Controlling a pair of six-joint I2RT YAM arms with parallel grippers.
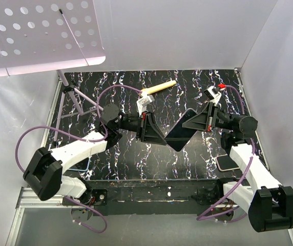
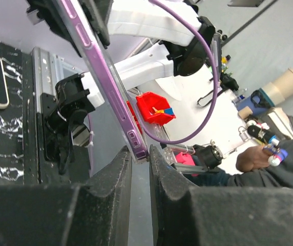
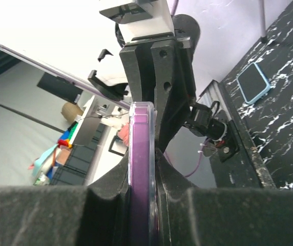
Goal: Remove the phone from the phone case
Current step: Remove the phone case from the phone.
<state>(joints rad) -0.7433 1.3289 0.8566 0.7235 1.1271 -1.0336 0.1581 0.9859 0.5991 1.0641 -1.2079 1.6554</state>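
Left tool (image 2: pixel 140 155) pinched shut on purple phone case (image 2: pixel 103 72) corner, right tool (image 3: pixel 142 173) clamped on its other end

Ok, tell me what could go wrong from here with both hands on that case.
1. The left hand pinches only a corner of the purple phone case, so it may slip off when peeling.
2. The right hand clamps the case edge-on above the table; if the phone pops free, it could drop onto it.

Bright, even light; foreground in both wrist views blurs.
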